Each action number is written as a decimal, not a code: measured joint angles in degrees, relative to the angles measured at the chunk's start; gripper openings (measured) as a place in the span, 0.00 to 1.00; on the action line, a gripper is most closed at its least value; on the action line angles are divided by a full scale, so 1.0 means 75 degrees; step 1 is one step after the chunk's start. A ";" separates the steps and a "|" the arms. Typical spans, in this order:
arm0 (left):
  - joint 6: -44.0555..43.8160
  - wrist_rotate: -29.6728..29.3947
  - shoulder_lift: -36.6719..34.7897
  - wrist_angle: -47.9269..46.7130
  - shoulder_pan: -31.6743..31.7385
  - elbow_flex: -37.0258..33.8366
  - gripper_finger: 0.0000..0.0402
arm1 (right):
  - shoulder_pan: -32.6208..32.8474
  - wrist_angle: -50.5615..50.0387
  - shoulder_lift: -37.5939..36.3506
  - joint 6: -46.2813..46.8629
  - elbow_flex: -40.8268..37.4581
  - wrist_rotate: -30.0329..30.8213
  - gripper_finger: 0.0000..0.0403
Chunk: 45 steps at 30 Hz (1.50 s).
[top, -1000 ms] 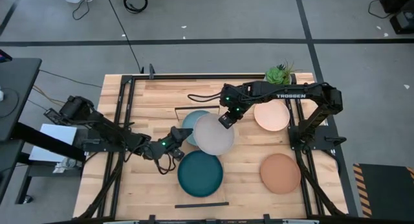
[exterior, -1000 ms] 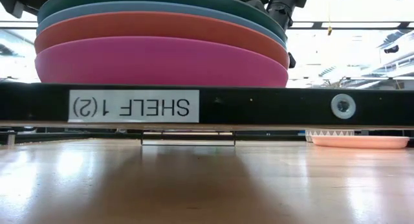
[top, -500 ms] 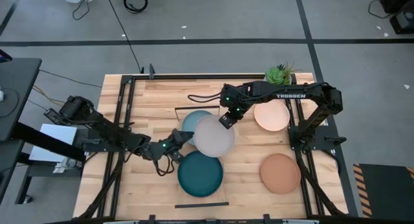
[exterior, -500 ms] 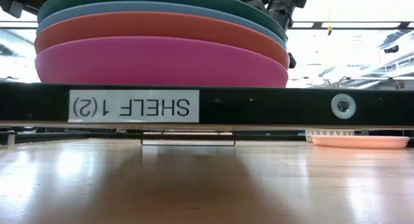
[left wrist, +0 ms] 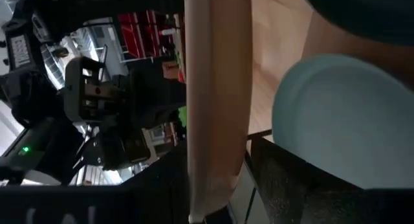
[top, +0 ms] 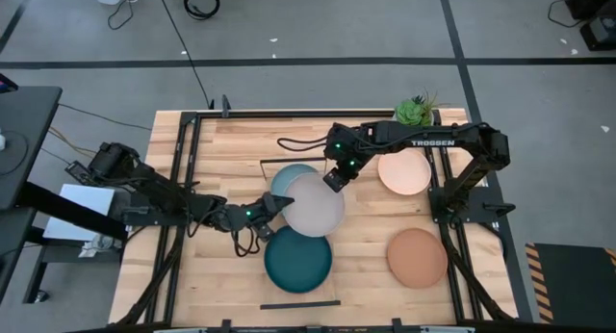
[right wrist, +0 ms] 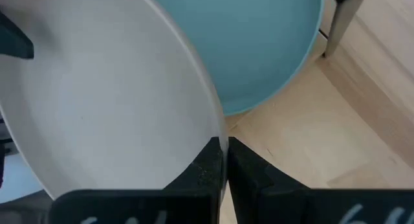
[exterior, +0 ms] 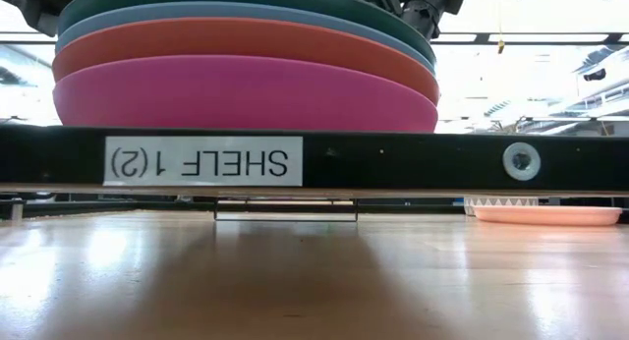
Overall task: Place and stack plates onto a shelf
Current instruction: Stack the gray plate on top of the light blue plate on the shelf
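High view: round shallow grey plate [top: 313, 205] clenched at its rim by right jaws [top: 333, 178], overlapping pale aqua plate [top: 285, 178] on light-wood shelf [top: 267, 166]; left jaws [top: 274, 205] state unclear; centre squarely before lowering

Above the large wooden tabletop [top: 236, 140], the grey round plate [top: 314, 204] is held near centre, overlapping the pale aqua round plate [top: 286, 178] at its ten o'clock. The dark teal round plate [top: 297, 259] lies at six o'clock of it, atop a stack. The peach round plate [top: 406, 172] lies at two o'clock, the terracotta round plate [top: 417, 257] at four o'clock.
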 joint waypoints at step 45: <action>-0.3770 -0.0040 0.0000 -0.1980 -0.0078 -0.0012 0.16 | -0.0483 -0.0497 -0.1807 -0.0897 0.0003 0.0431 0.28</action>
